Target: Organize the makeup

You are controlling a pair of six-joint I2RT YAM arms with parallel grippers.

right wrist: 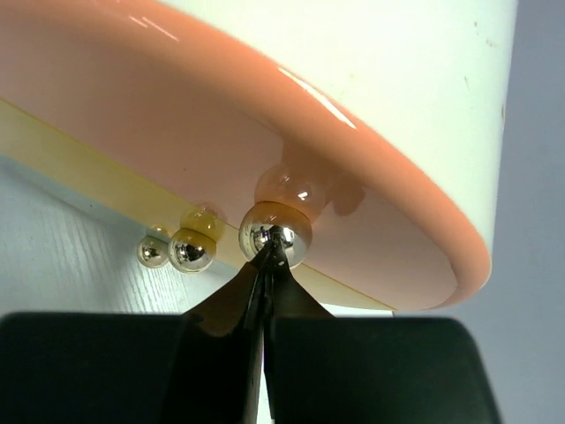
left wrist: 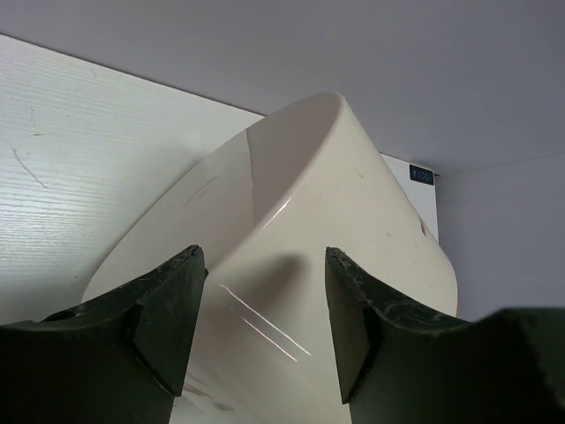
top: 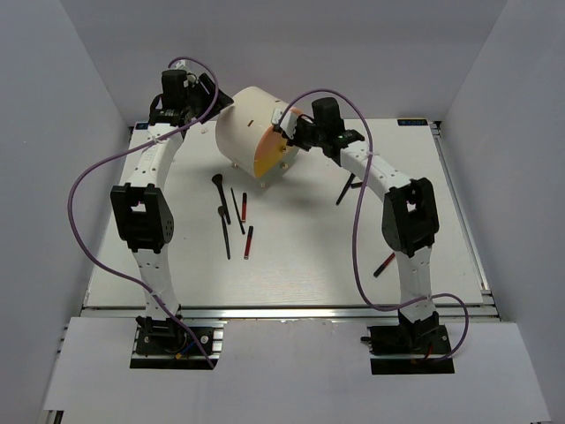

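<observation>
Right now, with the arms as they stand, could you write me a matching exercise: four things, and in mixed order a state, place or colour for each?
Things:
1. left gripper
2. right gripper
3. cylindrical box
4. round-headed black brush

Descriptions:
A. lying flat on the table
B. shut, tips at a silver knob
C. open
D. cream-coloured

Pairs: 1-C, 2-B, 3-D, 4-A

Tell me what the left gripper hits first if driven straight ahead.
The cream cylindrical box: its curved side wall sits dead ahead of the open left gripper, apparently close, though depth is hard to judge.
</observation>
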